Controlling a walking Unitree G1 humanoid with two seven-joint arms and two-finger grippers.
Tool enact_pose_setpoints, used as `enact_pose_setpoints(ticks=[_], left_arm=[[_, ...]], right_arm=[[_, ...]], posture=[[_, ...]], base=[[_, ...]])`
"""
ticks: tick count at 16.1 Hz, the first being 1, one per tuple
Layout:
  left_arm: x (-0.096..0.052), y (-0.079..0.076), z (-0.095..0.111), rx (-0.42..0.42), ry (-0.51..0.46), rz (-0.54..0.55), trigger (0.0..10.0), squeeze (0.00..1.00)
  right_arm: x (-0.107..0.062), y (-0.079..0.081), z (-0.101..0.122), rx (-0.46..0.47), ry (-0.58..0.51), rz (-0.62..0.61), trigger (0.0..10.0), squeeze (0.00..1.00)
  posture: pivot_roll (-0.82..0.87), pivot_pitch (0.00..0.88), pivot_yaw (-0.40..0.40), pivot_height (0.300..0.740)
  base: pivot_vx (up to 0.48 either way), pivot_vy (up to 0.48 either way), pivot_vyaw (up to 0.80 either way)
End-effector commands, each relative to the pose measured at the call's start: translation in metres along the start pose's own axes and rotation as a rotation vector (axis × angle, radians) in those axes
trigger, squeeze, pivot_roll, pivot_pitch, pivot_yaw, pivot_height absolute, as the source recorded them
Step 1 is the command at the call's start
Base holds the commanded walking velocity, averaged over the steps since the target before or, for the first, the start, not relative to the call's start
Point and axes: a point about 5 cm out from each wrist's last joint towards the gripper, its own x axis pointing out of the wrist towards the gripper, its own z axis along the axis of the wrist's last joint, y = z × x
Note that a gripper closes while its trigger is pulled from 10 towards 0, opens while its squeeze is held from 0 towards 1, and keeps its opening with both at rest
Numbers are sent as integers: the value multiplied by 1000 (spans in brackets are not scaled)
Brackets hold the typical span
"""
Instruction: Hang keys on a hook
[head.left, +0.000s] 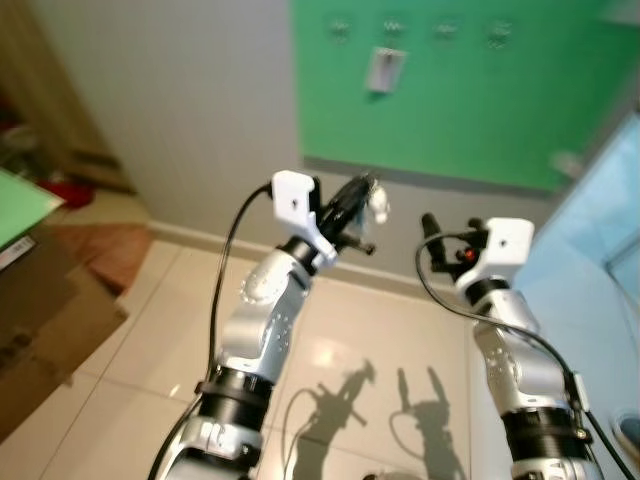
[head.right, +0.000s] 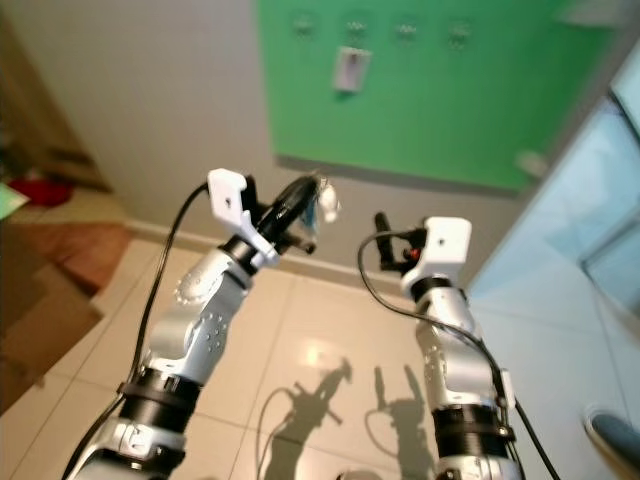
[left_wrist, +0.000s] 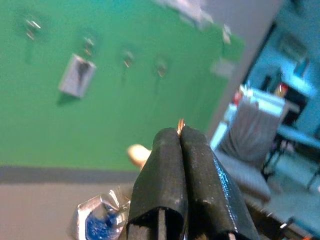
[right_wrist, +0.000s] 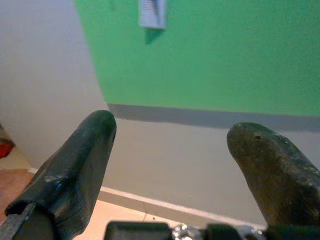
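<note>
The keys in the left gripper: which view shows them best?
The left wrist view: the left gripper is shut on a thin ring, and the keys with a blue-marked tag hang beside its fingers, close up. Both eye views show them as a pale blurred lump at the fingertips. The right wrist view looks at the wall instead.

open air between raised hands and green board (head.left: 480, 100), cardboard box (head.left: 45, 320) low left, tiled floor (head.left: 340, 330) bare

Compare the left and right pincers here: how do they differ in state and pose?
The left pincer is shut on the keys; the right pincer is open and holds nothing. The left is raised higher, the right lower beside it. Both point toward the green board.
</note>
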Motion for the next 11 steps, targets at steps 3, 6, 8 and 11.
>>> enact_pose_setpoints(ticks=[3,6,8,11], left_arm=[[2,-11,18,-72,-76,-126,10000,0],[1,-17,30,-142,-119,-243,10000,0],[1,-17,31,-154,-124,-254,10000,0],[3,-17,34,-180,-133,-272,10000,0]], right_arm=[[1,0,1,-1,-2,3,10000,0],[4,-1,6,-6,-14,6,10000,0],[4,-1,5,4,-9,17,10000,0],[6,0,5,13,-18,5,10000,0]], posture=[[-136,54,3,740],[-137,38,-3,740],[-136,31,1,740],[-134,12,6,740]], base=[[328,0,0],[328,0,0],[330,0,-400],[329,0,-800]])
